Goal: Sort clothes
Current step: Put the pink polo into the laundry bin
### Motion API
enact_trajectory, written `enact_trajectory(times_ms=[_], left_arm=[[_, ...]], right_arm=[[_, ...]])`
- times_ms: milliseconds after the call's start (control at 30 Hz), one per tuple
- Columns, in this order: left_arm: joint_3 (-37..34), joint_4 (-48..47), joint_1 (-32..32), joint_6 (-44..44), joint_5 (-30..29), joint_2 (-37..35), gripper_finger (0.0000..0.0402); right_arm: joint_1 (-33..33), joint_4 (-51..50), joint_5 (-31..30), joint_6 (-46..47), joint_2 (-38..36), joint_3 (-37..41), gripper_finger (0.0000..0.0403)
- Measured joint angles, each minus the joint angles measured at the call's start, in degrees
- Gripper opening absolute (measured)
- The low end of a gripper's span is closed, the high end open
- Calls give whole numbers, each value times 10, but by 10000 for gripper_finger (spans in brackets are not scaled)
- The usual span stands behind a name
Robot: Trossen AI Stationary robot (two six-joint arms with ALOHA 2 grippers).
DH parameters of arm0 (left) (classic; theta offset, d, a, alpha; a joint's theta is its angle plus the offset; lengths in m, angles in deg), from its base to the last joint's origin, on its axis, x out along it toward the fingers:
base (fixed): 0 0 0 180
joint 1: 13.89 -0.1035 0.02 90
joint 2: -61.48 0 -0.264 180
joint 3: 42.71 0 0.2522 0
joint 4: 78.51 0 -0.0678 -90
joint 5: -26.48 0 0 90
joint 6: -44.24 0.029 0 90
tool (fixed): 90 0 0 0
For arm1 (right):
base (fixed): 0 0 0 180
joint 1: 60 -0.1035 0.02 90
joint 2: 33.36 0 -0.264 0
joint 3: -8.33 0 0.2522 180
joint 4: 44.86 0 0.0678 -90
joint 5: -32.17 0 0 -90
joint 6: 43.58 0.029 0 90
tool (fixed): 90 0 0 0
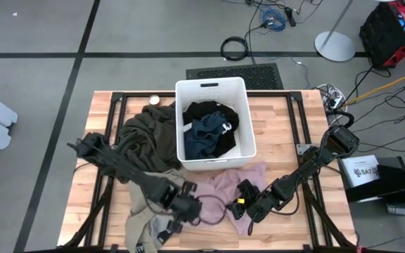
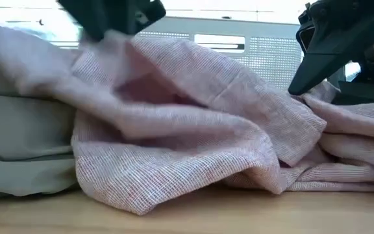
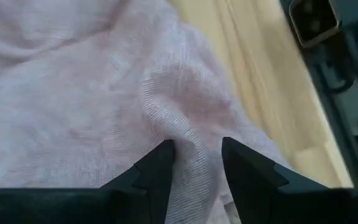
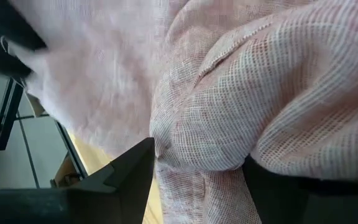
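Left gripper (image 3: 196, 163) is pinching a fold of the pale pink garment (image 1: 225, 188), lying on the table's (image 1: 280, 133) near edge before the white bin (image 1: 213, 88). Right gripper (image 4: 197, 168) is likewise clamping its fabric.

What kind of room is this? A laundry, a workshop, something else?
Most likely a robotics lab or test workshop, not a laundry. A wooden table stands on a bare grey floor with taped lines, loose cables trail nearby, and clothes fill a white bin between two robot arms.
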Motion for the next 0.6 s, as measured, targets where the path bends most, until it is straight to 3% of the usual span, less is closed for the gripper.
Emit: enact_trajectory(times_ms=[200, 600], left_arm=[[-2, 48, 15, 47, -66, 55, 148], [12, 169, -21, 166, -16, 128, 148]], right_arm=[[1, 3, -2, 0, 0, 0, 224], [1, 3, -4, 13, 0, 0, 224]])
